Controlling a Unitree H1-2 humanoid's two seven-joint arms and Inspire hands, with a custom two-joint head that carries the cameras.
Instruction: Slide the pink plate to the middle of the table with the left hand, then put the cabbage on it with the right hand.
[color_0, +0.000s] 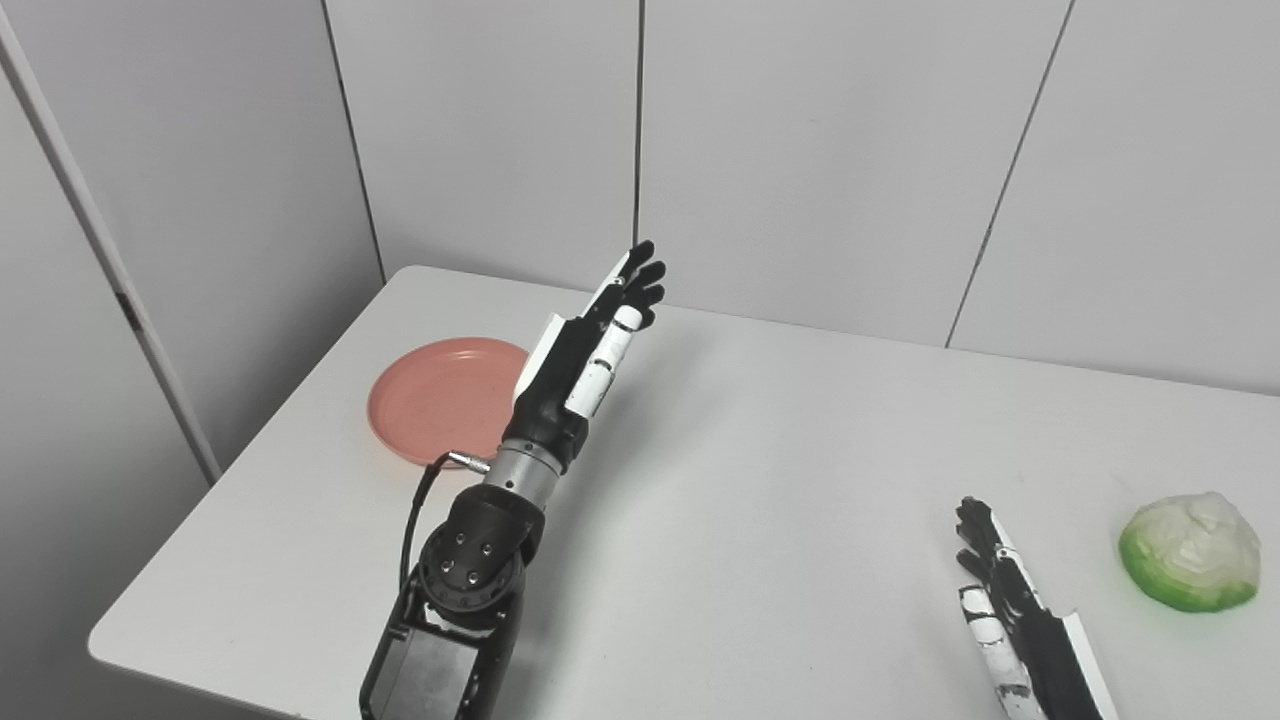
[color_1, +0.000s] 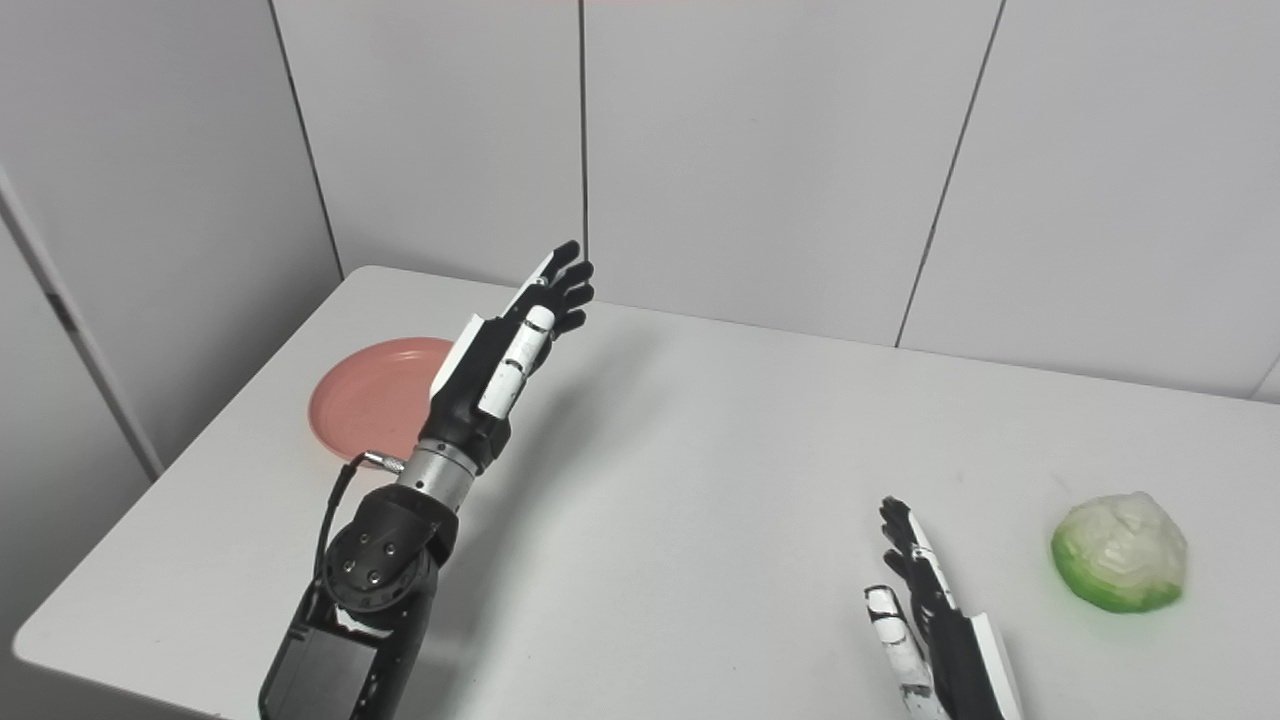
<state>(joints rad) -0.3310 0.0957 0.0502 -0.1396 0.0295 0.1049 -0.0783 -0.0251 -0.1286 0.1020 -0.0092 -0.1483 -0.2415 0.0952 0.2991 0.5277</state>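
Note:
The pink plate (color_0: 440, 400) lies flat near the table's left edge. My left hand (color_0: 585, 345) is raised above the table just right of the plate, fingers stretched out and apart, holding nothing; its wrist covers the plate's right rim. The cabbage (color_0: 1190, 550), pale white on top and green at the base, rests at the table's right side. My right hand (color_0: 1005, 595) lies low near the front edge, left of the cabbage and apart from it, open with straight fingers.
The white table (color_0: 760, 470) has rounded corners; its left edge (color_0: 250, 440) runs close to the plate. Grey wall panels (color_0: 830, 150) stand right behind the table's far edge.

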